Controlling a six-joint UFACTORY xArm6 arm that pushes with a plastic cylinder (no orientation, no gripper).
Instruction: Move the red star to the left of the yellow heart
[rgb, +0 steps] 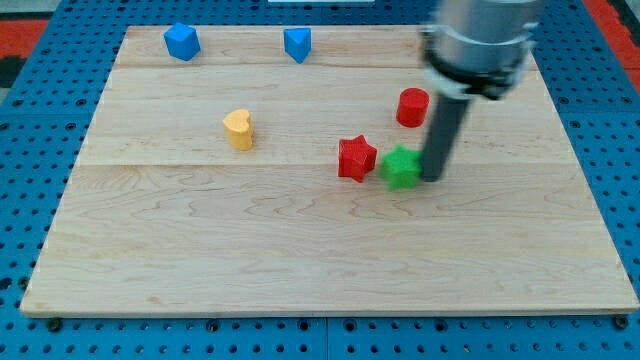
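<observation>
- The rod comes down from the view's top right, and my tip (433, 178) sits on the wooden board (300, 260), pressed right against the right-hand side of the green block (401, 167).
- There is no hand here to open or close: the arm ends in a plain dark rod, it holds nothing, and it only touches the green block's edge.
- The green block, its shape hard to make out, sits just beside the red star (356, 158); the two look to be touching or very nearly so, star on the view's left, green on the right.
- So it reads as a line across the middle of the board: red star, green block, tip, from left to right.
- The yellow heart (238, 129) stands well apart to the view's left of the star and a little nearer the top, so the star is on the heart's right side.
- Above the tip, near the rod's shaft, a red cylinder (412, 107) stands alone.
- Up along the board's top edge sit two blue blocks: a blue block at top left (182, 41), angular in outline, and a blue block at top centre (297, 44), pointed toward the bottom.
- The board rests on a blue perforated table (30, 150).
</observation>
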